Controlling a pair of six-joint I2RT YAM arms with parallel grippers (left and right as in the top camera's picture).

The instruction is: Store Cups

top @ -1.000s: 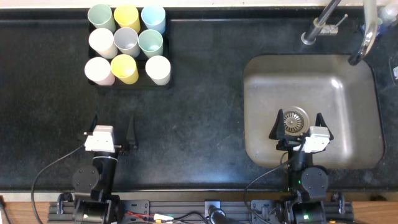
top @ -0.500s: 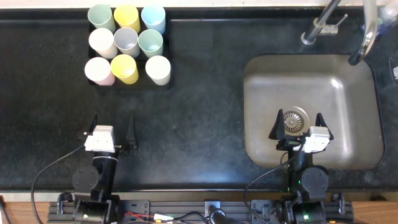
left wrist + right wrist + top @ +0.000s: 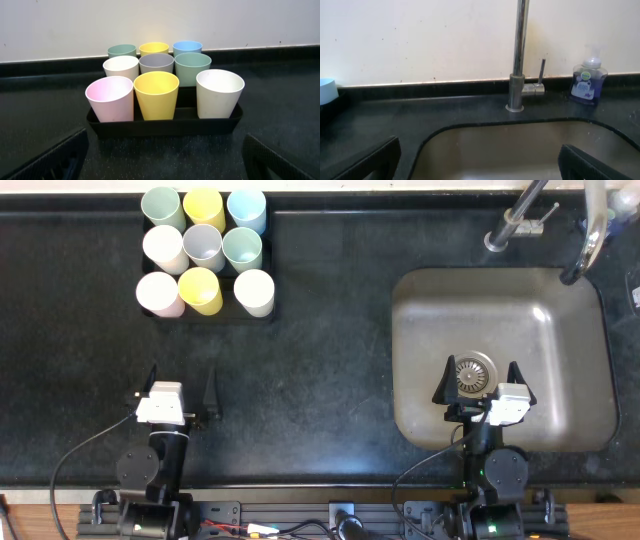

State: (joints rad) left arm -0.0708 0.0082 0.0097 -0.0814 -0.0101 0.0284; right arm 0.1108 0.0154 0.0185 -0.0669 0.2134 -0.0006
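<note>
Nine pastel cups (image 3: 156, 95) stand upright, three by three, in a black tray (image 3: 165, 127) against the back edge of the dark counter (image 3: 320, 380), toward its left corner. The left gripper (image 3: 181, 388) sits near the counter's front edge, fingers spread apart and empty. The right gripper (image 3: 478, 383), also spread and empty, is over the middle of the sink (image 3: 540, 330).

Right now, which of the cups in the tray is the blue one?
The blue cup in the tray's far corner on the sink side, behind a green cup; no other is blue.
</note>
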